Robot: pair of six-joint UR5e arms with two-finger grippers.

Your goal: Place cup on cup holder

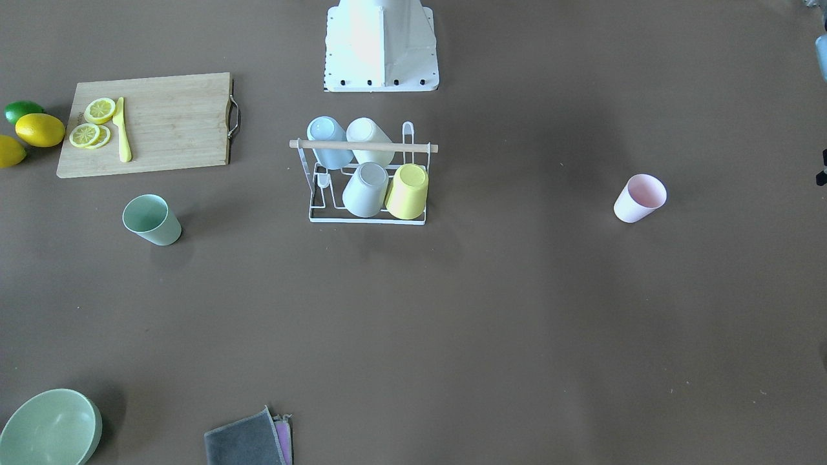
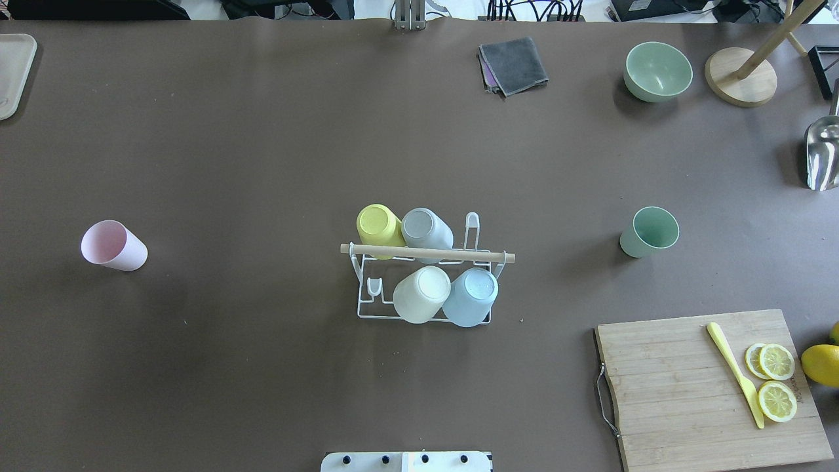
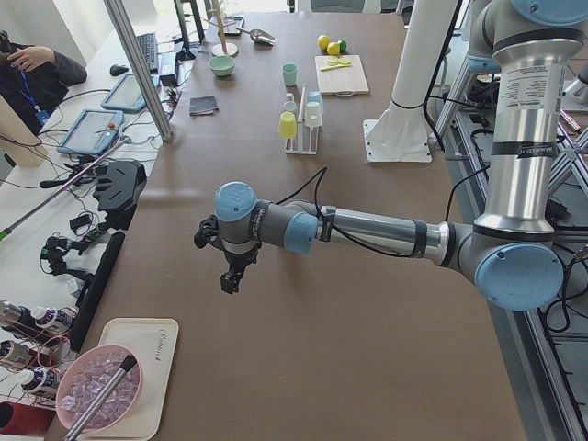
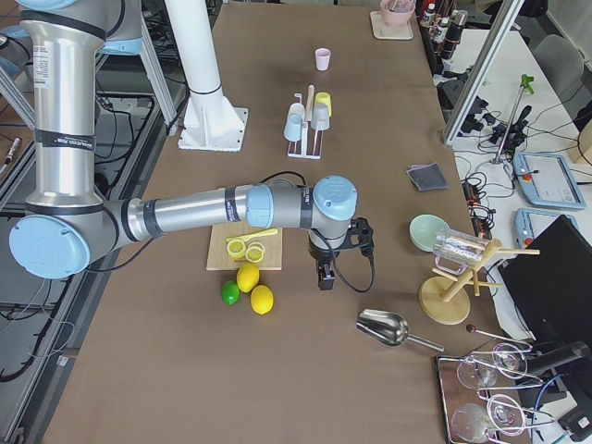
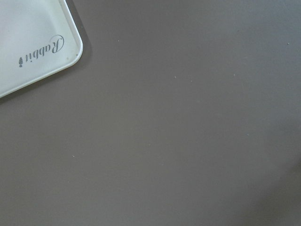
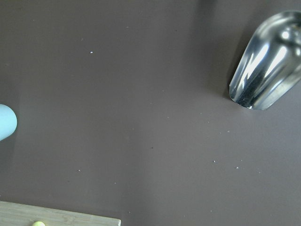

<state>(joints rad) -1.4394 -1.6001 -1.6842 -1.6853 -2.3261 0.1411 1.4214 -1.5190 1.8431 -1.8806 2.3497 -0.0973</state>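
Observation:
The cup holder (image 1: 362, 146) is a white wire rack with a wooden rod, standing mid-table; it also shows in the overhead view (image 2: 426, 253). Several cups hang upside down on it: blue, cream, grey and yellow. A pink cup (image 2: 113, 246) stands on the table's left side. A green cup (image 2: 649, 232) stands on the right side. My left gripper (image 3: 228, 278) hangs over bare table far from the rack. My right gripper (image 4: 326, 275) hangs beside the lemons. I cannot tell whether either is open or shut.
A cutting board (image 2: 682, 387) holds lemon slices and a yellow knife, with lemons (image 1: 40, 129) beside it. A green bowl (image 2: 657, 71), a grey cloth (image 2: 514, 64), a metal scoop (image 2: 822, 154) and a white tray (image 2: 13, 72) lie around the table's edges.

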